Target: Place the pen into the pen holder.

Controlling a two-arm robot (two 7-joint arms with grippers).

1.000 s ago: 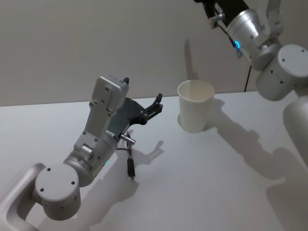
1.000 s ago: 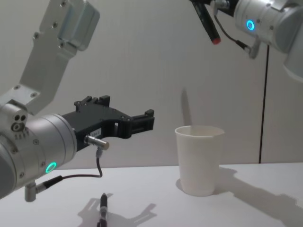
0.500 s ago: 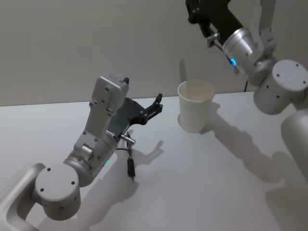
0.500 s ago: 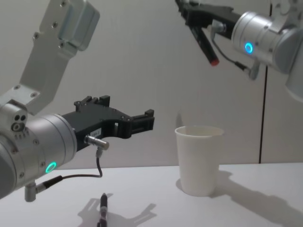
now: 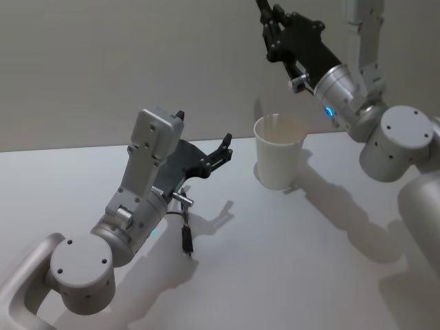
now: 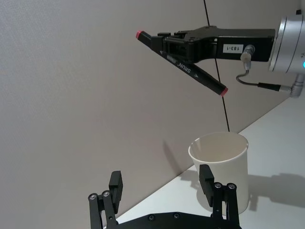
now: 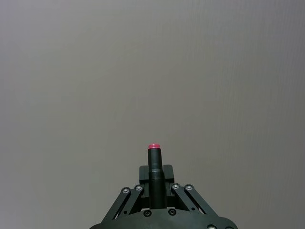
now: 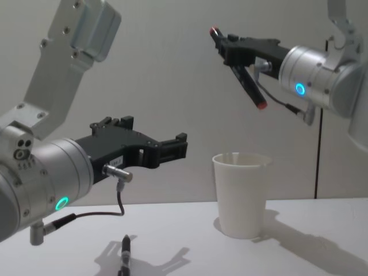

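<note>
— Pen [image 8: 253,92] first: where is it?

— Up in the air, clamped in the right gripper [image 8: 228,48]. It is a black marker with a red cap at each end, and the gripper's two fingers are pressed against its barrel near the upper end.

— How does it sit?

— Tilted. In the chest view the upper red end points away to the left, and the lower red end slants down toward the pen holder [image 8: 242,195]. That lower tip hangs above the cup's open mouth, well apart from the rolled rim.

— And the pen holder itself?

— It is a white paper cup, upright on the pale tabletop [image 5: 309,261] near the grey wall [image 7: 152,71]. Nothing touches it.

— What about the other arm?

— The left gripper [image 6: 161,191] is held above the tabletop to the left of the cup, pointing toward it. Its fingers are spread wide apart with nothing between them. A thin cable [image 8: 119,204] loops down from its wrist, and a separate dark pen lies on the tabletop.

— Does the left gripper reach the cup?

— No, there is a clear gap between them.
</note>
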